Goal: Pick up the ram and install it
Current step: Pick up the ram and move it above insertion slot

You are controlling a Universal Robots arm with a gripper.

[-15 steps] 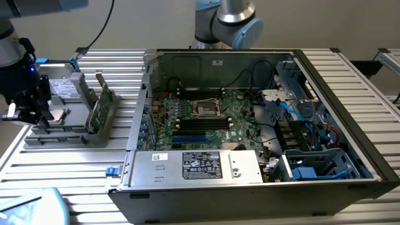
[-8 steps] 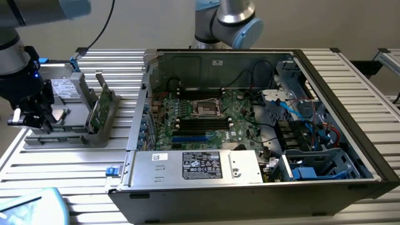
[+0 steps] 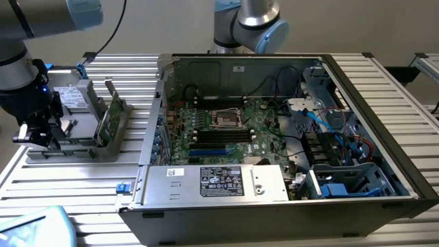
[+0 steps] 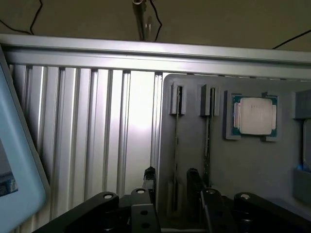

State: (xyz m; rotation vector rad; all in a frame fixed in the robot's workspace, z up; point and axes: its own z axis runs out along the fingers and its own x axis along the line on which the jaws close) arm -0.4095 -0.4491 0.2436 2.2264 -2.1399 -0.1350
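Two rams stand on edge in the slots of a grey parts tray (image 3: 75,152). In the exterior view the nearer ram (image 3: 110,121) shows as a thin stick along the tray's front edge. In the wrist view I see them edge-on as two thin lines, one ram (image 4: 175,145) and a second ram (image 4: 207,145) beside it. My gripper (image 4: 171,178) is open, with one dark finger (image 4: 149,175) on each side of the first stick's line and a gap to it on both sides. In the exterior view the gripper (image 3: 34,136) hangs over the tray's left part.
An open computer case (image 3: 384,98) lies at the exterior view's right of the tray, with motherboard memory slots (image 3: 223,135), a processor socket (image 3: 225,118) and a power supply (image 3: 219,181). The tray also holds a silver processor (image 4: 255,115) and a labelled drive (image 3: 69,96). A second arm (image 3: 250,20) stands behind the case.
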